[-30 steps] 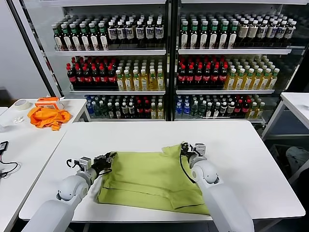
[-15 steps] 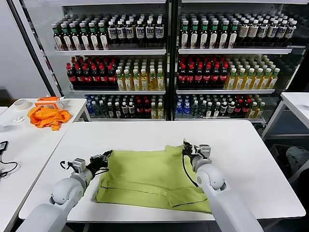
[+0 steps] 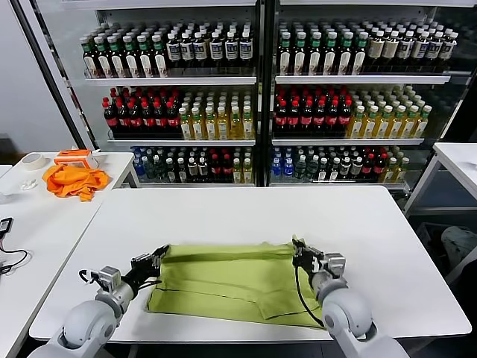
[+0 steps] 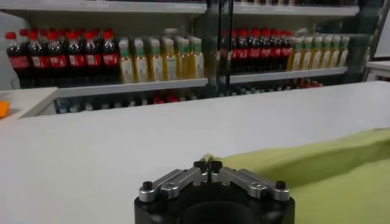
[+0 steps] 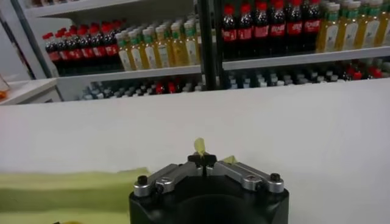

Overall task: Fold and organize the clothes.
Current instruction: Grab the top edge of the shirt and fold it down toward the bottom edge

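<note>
Behind the white table (image 3: 246, 205) stand glass-fronted coolers full of bottled drinks (image 3: 223, 112), and on a side table to the robot's left lies an orange cloth (image 3: 72, 180) that is no part of this job. On the near half of the white table lies the lime-green T-shirt (image 3: 231, 283), partly doubled over, its far edge lifted into a taut band between the two arms. The left gripper (image 3: 158, 257) has its jaws closed on that edge's left corner, and the wrist view shows green fabric pinched between the tips. The right gripper (image 3: 300, 250) is likewise clamped on the right corner, with only a small tuft showing. That thin bite looks likely to slip if the arms pull further apart. Uneven travel would probably skew the fold or drag the shirt toward the table's near edge.
</note>
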`<state>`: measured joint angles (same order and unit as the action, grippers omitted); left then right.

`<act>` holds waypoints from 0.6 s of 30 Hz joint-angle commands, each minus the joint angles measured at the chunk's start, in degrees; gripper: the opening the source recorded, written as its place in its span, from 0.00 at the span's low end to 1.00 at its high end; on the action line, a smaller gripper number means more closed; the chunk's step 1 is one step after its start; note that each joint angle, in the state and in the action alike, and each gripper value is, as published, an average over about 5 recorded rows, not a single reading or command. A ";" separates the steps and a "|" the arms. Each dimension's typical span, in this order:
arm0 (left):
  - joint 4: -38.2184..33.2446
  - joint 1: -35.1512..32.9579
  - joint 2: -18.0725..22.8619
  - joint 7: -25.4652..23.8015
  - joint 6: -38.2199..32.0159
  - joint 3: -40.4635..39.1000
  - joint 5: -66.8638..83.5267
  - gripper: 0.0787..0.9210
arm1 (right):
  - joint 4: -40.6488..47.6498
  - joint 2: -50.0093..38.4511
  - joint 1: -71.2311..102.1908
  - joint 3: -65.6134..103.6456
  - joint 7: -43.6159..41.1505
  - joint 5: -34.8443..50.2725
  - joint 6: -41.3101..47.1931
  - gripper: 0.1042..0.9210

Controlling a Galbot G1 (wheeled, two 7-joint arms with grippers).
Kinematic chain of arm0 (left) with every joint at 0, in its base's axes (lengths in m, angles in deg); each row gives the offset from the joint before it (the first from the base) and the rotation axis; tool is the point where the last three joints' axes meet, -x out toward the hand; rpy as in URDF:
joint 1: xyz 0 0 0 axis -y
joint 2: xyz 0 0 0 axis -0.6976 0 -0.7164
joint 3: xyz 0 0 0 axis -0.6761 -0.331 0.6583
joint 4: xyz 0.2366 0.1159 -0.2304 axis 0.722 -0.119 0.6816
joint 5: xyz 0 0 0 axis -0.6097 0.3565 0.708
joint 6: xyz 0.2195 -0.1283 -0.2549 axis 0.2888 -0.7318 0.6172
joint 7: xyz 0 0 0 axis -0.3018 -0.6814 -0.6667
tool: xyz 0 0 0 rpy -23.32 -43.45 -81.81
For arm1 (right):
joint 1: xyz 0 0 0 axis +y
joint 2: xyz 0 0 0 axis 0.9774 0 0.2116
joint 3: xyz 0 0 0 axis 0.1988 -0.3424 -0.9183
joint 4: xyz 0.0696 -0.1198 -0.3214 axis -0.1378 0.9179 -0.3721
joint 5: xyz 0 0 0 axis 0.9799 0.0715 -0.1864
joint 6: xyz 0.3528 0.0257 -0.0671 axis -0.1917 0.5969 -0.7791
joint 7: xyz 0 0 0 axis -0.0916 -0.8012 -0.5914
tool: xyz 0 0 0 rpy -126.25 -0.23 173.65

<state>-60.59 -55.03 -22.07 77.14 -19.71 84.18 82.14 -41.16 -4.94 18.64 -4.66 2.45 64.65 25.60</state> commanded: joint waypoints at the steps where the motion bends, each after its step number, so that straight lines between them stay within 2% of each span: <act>1: -2.66 -4.63 -1.29 0.04 -1.11 1.15 -0.43 0.01 | -7.31 -1.45 9.09 1.95 -0.49 -2.23 -1.02 0.00; 18: -2.98 -5.86 -0.79 -0.42 -0.87 1.59 -0.48 0.01 | -9.53 -2.01 13.97 3.48 -0.93 -3.00 -1.24 0.00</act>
<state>-62.73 -59.62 -22.75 76.80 -20.38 85.46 81.85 -48.76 -6.58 29.39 -1.71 1.65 62.37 24.67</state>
